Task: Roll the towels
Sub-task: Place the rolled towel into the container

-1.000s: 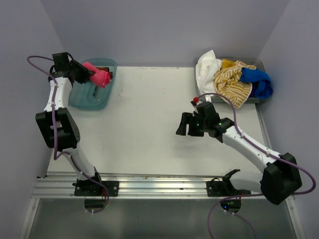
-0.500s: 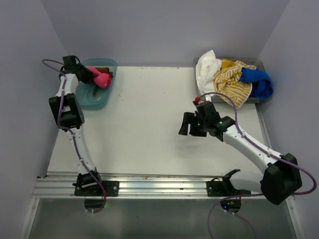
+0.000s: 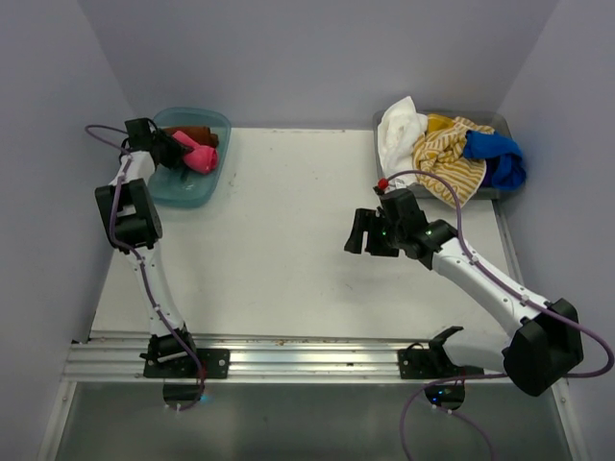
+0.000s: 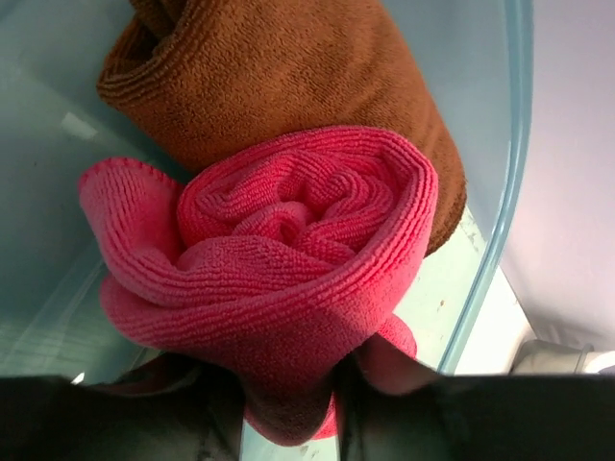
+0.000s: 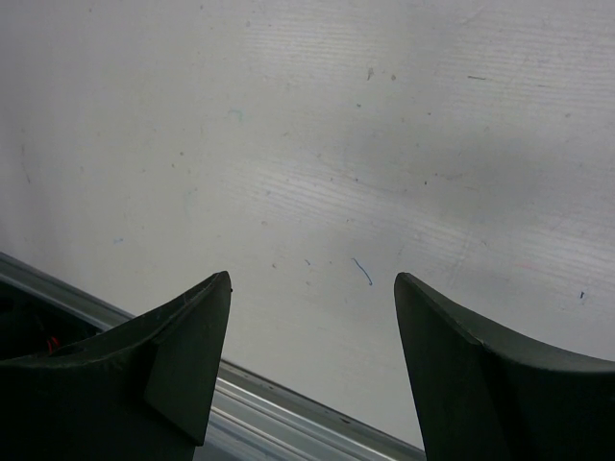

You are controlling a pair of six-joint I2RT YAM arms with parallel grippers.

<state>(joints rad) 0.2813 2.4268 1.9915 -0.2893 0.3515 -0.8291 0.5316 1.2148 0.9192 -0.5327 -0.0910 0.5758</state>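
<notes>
Fingers first: the right fingers [image 5: 183,365] stand spread wide over the white table [image 3: 279,240], holding nothing. Farther back on the left, the left fingers [image 4: 202,427] reach into the teal tray [image 4: 509,192] with an end of the rolled pink towel [image 4: 288,250] between them; whether they pinch it cannot be told. It rests against the brown towel [image 4: 279,67] behind. Far right, the white towel [image 3: 399,130], striped towel [image 3: 447,158] and blue towel [image 3: 495,158] heap in a gray bin [image 3: 500,120].

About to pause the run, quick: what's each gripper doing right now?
Left gripper: part open around the end of the pink rolled towel, in the teal tray.
Right gripper: open, empty, over the table.
</notes>
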